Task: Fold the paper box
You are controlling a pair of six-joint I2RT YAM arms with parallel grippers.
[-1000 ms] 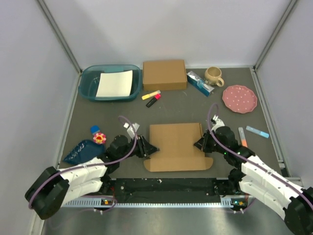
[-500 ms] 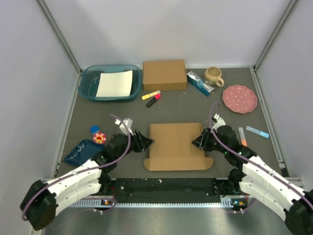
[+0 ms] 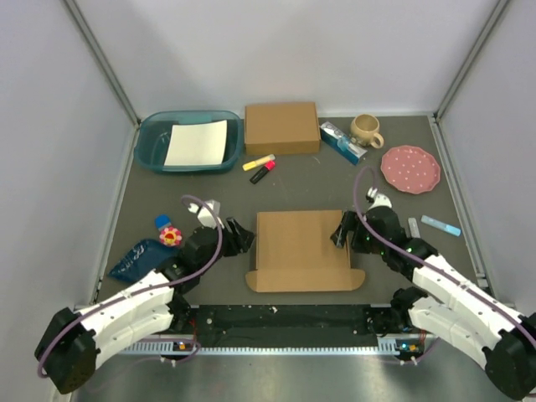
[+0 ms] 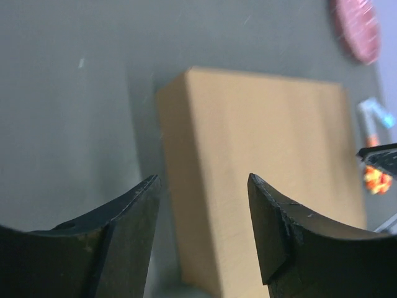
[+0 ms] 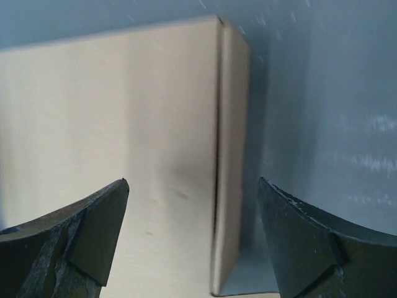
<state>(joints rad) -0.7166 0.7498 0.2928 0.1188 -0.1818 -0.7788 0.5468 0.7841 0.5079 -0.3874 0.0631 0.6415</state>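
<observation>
The paper box [image 3: 301, 244] lies in the middle of the table as a shallow brown box with its lid down, with a flap lying flat along its near edge [image 3: 306, 280]. My left gripper [image 3: 244, 237] is open just off the box's left side, touching nothing. In the left wrist view the box [image 4: 267, 143] shows its left wall between and beyond the open left gripper [image 4: 201, 180]. My right gripper [image 3: 338, 230] is open at the box's right side. In the right wrist view the box [image 5: 124, 112] and its upright right wall lie between the spread jaws of the right gripper [image 5: 192, 181].
At the back are a teal basin [image 3: 152, 144] holding white paper, another brown box [image 3: 281, 127], two highlighters [image 3: 260, 166], a blue packet [image 3: 342, 141] and a mug [image 3: 366, 128]. A pink plate [image 3: 410, 168] and pens [image 3: 440, 224] lie right. A flower toy [image 3: 170, 235] and blue bag [image 3: 138, 260] lie left.
Both grippers have opened and drawn back a little from the box's sides. The left end of the near flap still sticks out past the box's side.
</observation>
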